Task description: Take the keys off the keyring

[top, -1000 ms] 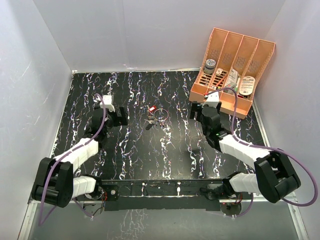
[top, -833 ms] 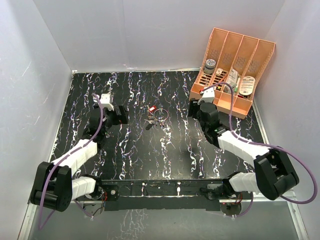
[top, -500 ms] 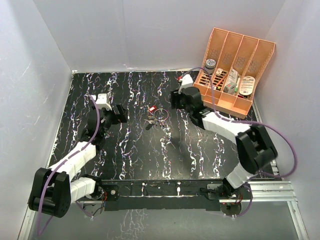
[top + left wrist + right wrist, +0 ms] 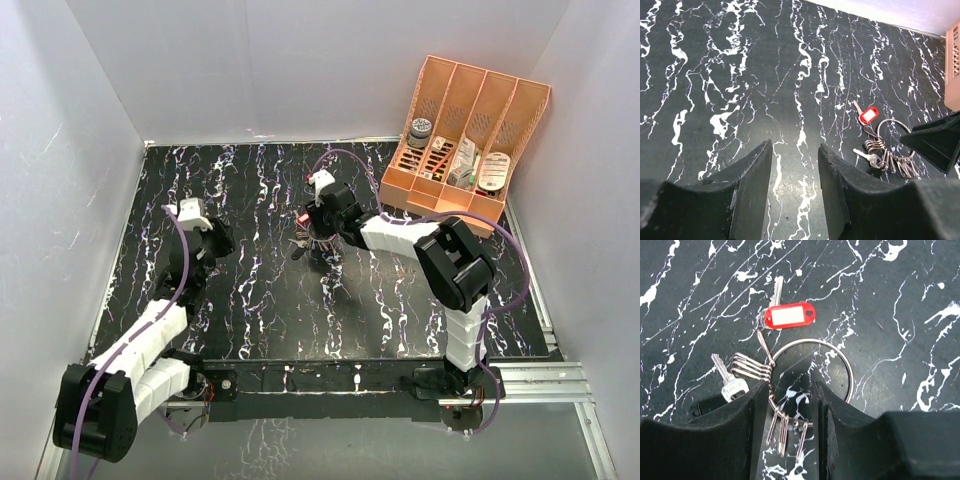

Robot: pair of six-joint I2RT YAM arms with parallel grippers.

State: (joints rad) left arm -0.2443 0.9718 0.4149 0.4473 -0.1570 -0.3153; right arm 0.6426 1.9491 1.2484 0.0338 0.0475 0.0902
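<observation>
1. The right wrist view shows the keyring up close. The top view shows only a tiny bunch in the middle of the tabletop.
2. I count one big ring, one red tag and two or three keys.
3. The ring is thin, round and silver.
4. The right end effector is open over the ring's lower edge. The left end effector is open too, well apart from it.
</observation>
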